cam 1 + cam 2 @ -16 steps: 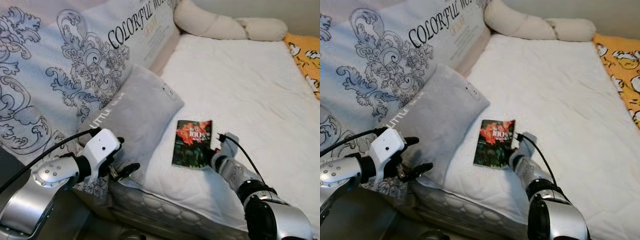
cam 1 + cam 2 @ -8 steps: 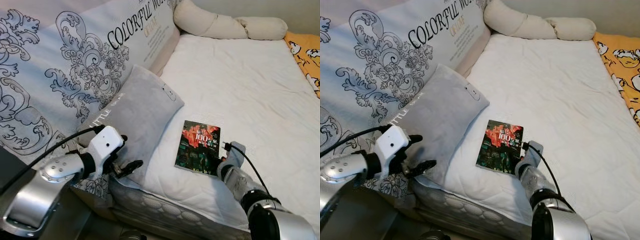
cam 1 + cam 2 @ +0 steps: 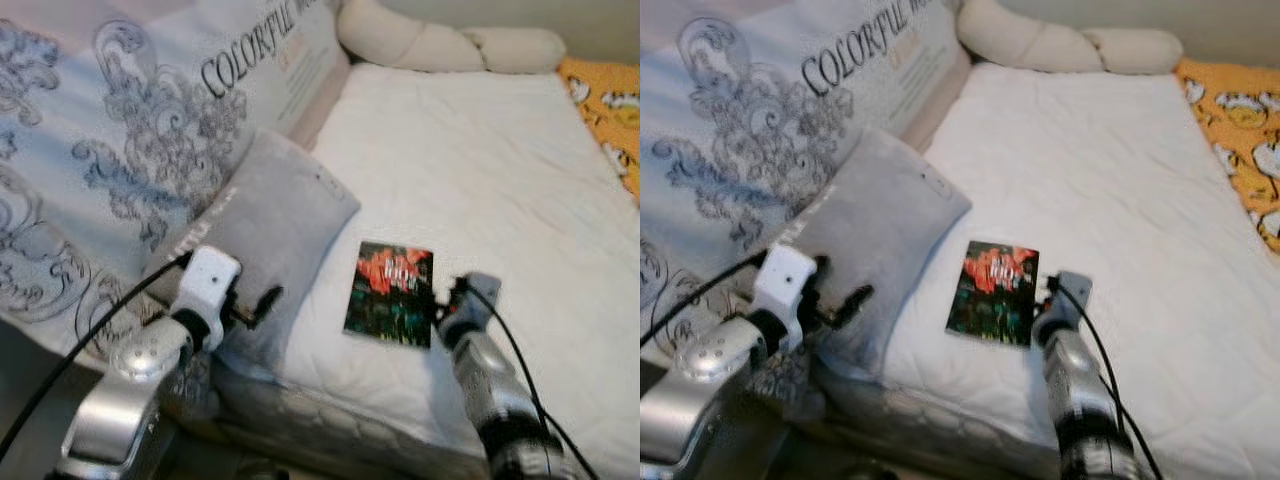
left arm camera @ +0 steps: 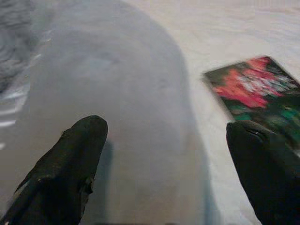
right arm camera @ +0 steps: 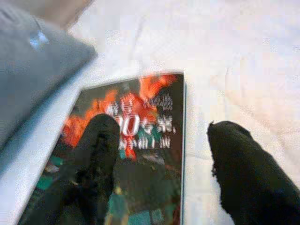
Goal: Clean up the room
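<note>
Right wrist view: open right pincer (image 5: 161, 159) over book (image 5: 140, 140)

Right gripper (image 3: 1048, 290) beside a book (image 3: 994, 292) on the white bed (image 3: 1120, 170)

book (image 3: 391, 293): paper, glossy printed cover in red, green and black
pillow (image 3: 270, 240): grey cloth, matt, smooth, soft nap
bed (image 3: 480, 170): white quilted cloth, matt, stitched lines
headboard (image 3: 150, 130): pale cloth, matt, printed grey scrollwork and lettering
bolster (image 3: 440, 45): cream cloth, matt, at 12 o'clock
blanket (image 3: 1240, 130): orange printed cloth, at 2 o'clock
arms: silver metal, satin sheen
end effector fingers (image 5: 248, 178): black, matt, slightly rough
</note>
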You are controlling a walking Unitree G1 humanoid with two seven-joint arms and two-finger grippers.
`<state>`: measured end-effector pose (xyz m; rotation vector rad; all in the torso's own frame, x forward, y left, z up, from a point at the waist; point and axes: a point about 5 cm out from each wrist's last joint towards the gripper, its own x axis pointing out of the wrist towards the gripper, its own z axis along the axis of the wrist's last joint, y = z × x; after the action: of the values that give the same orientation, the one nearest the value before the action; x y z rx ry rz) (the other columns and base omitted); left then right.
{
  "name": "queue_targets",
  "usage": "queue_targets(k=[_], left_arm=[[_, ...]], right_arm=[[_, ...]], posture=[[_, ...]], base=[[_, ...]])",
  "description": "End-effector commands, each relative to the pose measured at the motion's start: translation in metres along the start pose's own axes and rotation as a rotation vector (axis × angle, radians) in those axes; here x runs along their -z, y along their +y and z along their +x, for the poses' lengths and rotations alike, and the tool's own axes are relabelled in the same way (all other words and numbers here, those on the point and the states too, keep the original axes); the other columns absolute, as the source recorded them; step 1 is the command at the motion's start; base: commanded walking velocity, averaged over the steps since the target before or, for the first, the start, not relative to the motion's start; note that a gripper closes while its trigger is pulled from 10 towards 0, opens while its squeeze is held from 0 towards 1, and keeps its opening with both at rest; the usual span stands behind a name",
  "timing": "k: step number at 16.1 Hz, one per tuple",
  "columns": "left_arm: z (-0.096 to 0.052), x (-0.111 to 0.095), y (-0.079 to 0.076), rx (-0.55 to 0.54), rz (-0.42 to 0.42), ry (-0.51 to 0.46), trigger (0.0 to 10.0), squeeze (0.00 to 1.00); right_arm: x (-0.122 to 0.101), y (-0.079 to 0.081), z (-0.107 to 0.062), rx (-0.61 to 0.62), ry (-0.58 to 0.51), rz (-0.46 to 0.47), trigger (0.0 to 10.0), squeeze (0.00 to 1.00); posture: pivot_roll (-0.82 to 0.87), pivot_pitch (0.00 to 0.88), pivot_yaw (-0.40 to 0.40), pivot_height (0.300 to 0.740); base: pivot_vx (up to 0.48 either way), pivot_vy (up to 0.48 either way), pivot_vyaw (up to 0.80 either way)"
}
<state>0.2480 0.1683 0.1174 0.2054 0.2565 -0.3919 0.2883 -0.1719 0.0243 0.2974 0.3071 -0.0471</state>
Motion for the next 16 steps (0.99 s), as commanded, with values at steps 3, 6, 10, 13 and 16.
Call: queue_targets(k=[3,6,10,13,16], left_arm=[[0.001,0.002,0.005,-0.102,-0.016,-0.012,10.0,0.67],[-0.001,0.004,0.005,-0.131,-0.020,-0.011,10.0,0.67],[-0.004,0.011,0.015,-0.212,-0.026,0.013,10.0,0.67],[-0.001,0.010,0.014,-0.240,-0.028,0.007,10.0,0.67],[0.001,0.009,0.014,-0.246,-0.019,0.005,10.0,0.67]], right_arm=[[-0.020,0.026,-0.013,-0.088,-0.120,-0.040,10.0,1.00],[-0.025,0.033,-0.020,-0.116,-0.133,-0.039,10.0,1.00],[-0.025,0.028,-0.021,-0.090,-0.123,-0.045,10.0,1.00],[-0.032,0.027,-0.024,-0.083,-0.109,-0.063,10.0,1.00],[-0.031,0.024,-0.023,-0.065,-0.089,-0.094,10.0,1.00]], posture=[[-0.01,0.000,0.042,0.740],[0.00,0.000,0.019,0.740],[0.02,0.000,0.002,0.740],[0.01,0.000,0.008,0.740],[-0.01,0.000,0.023,0.740]], base=[[0.000,-0.404,0.00],[0.000,-0.411,0.00],[0.000,-0.403,-0.60],[0.000,-0.406,0.00],[0.000,-0.405,0.00]])
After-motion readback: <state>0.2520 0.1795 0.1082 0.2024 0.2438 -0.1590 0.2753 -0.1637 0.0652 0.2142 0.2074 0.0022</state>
